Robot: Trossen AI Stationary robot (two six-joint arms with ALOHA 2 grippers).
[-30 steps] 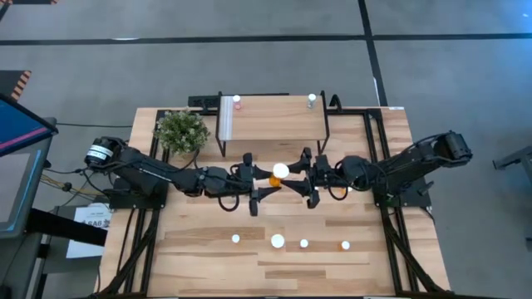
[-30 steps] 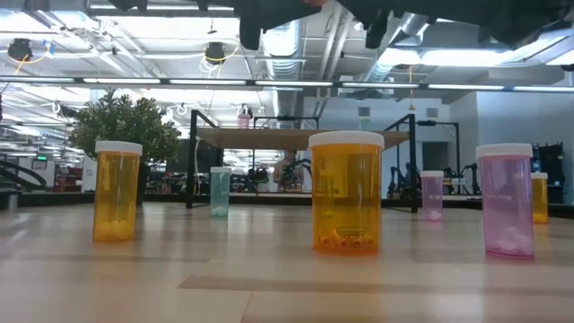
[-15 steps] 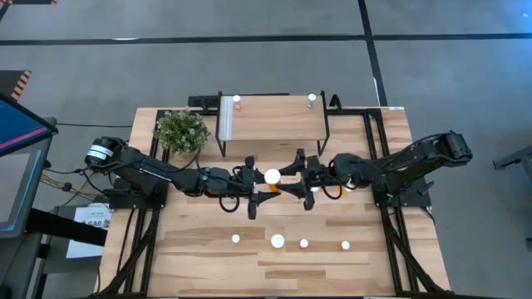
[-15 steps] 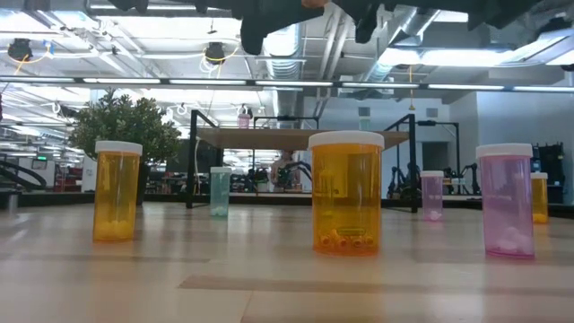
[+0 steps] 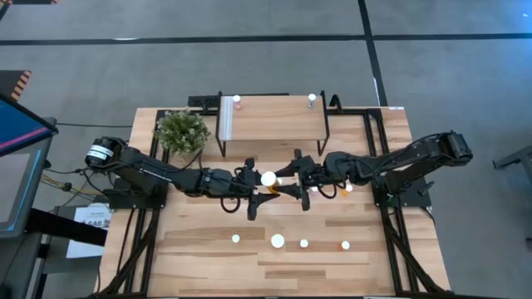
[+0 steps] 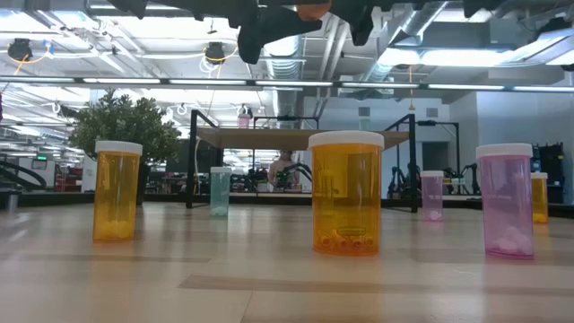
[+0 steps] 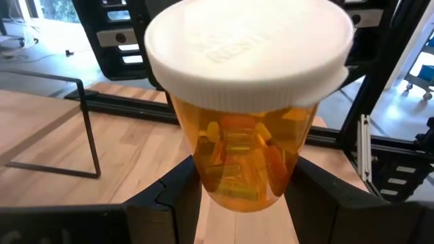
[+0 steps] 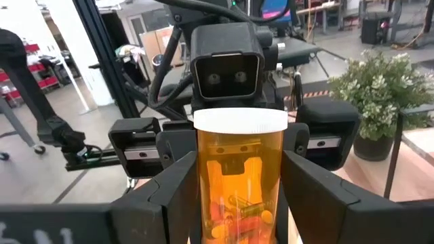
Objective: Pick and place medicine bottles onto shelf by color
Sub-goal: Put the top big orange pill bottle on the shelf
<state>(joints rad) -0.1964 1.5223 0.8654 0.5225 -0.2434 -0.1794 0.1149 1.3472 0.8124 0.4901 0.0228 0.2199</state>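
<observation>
A wide orange medicine bottle (image 5: 268, 179) with a white cap hangs upright in mid-air over the table's middle, in front of the shelf (image 5: 274, 116). My right gripper (image 5: 288, 184) reaches in from the right and is part open around it. My left gripper (image 5: 259, 189) faces it from the left, its fingers (image 7: 178, 196) at the bottle's lower body. The shelf carries a pink bottle (image 5: 237, 101) and a clear one (image 5: 311, 100) at its far corners. Several more bottles (image 5: 277, 241) stand on their bases in a row near the front edge. My right gripper has the orange bottle's body (image 8: 239, 183) below the cap between its two part-open fingers (image 8: 178, 186), coming level from the table's right. The bottle is upright and lifted clear of the table. My left gripper flanks the lower body (image 7: 241, 179); whether its fingers touch it, I cannot tell.
A potted plant (image 5: 181, 130) stands left of the shelf. Two bottles sit under the right arm. In the low view, orange (image 6: 117, 190), green (image 6: 220, 190), big orange (image 6: 346, 192) and pink (image 6: 507, 201) bottles stand apart, with bare wood between them.
My right gripper has moved a short way toward the table's left, bringing its fingers around the orange bottle flanked by my left gripper, which has stayed almost still. The bottle has remained upright and clear of the table.
</observation>
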